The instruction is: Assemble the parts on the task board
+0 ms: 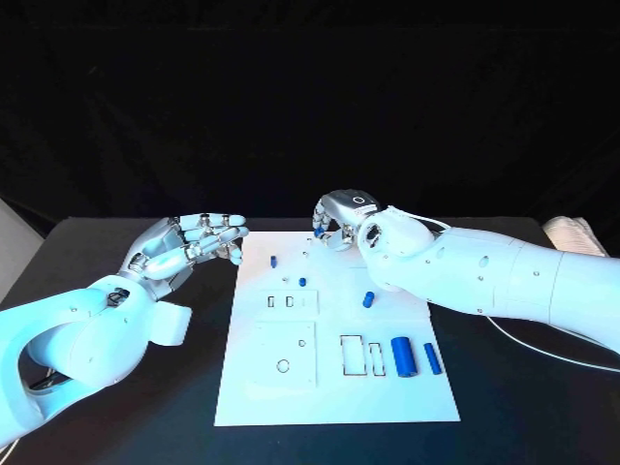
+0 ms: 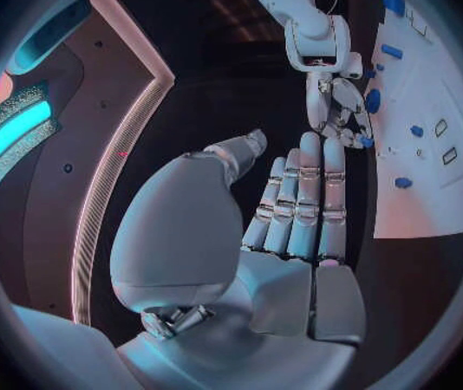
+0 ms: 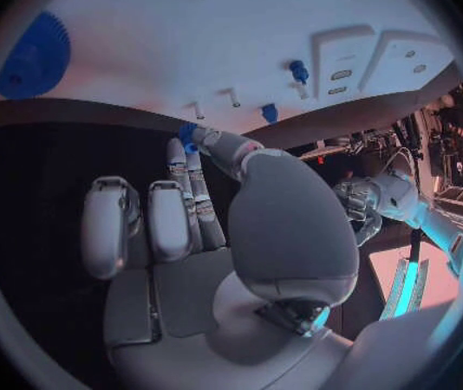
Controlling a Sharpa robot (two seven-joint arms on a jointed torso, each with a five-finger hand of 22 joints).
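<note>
Our right hand [image 1: 341, 221] pinches a small blue part [image 3: 188, 136] at the task board [image 1: 335, 402] far edge — a slip drops it onto the bench. Left hand [image 1: 187, 248] hovers beside the board, fingers together, holding nothing.

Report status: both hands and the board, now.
Left hand open, off the task board's left edge. Right hand at far edge, pinching a small blue part. Nothing in the way.

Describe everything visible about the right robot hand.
The right robot hand is silver and many-fingered, on a white arm reaching in over the far edge of the white task board. Its fingers curl downward, and a small blue part sits pinched at its fingertips, close above the board's far edge.
</note>
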